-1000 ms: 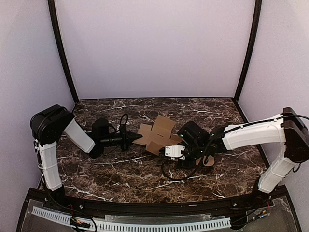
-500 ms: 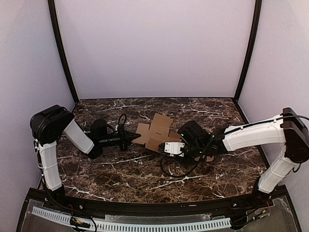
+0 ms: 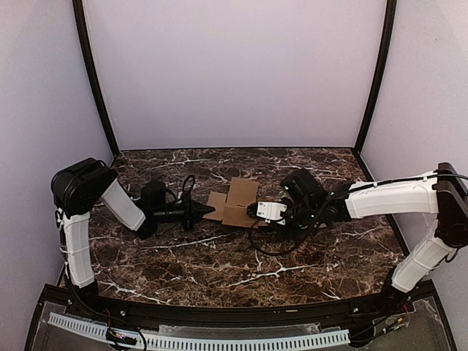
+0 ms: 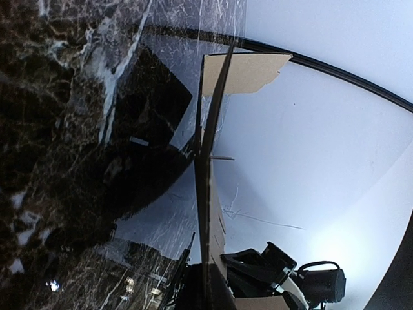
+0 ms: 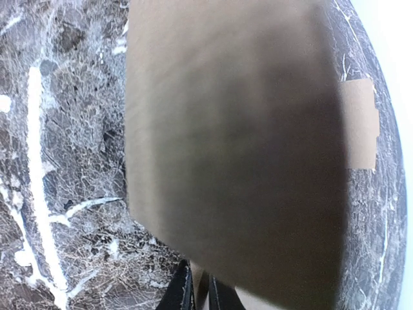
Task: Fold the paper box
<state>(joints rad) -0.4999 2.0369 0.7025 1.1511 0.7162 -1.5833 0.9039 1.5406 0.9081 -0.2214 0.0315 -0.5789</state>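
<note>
The paper box (image 3: pixel 235 199) is a brown die-cut cardboard sheet, partly bent up, at the middle of the marble table. My left gripper (image 3: pixel 207 210) comes in low from the left and is shut on the sheet's left flap. In the left wrist view the paper box (image 4: pixel 248 71) shows edge-on, running up from that gripper (image 4: pixel 208 287). My right gripper (image 3: pixel 254 213) is shut on the sheet's right edge. In the right wrist view a blurred panel of the paper box (image 5: pixel 226 129) fills most of the frame, with its lower edge pinched in that gripper (image 5: pixel 206 296).
The dark marble table (image 3: pixel 219 270) is ringed by lilac walls and black corner posts (image 3: pixel 93 80). A black cable loop (image 3: pixel 278 247) hangs from the right arm onto the table. A tan cardboard tab (image 5: pixel 359 123) shows beyond the panel.
The right gripper closed on the sheet's right edge and shifted a little toward the back of the table. The sheet bent up into a tighter shape. The left gripper stayed shut on its flap.
</note>
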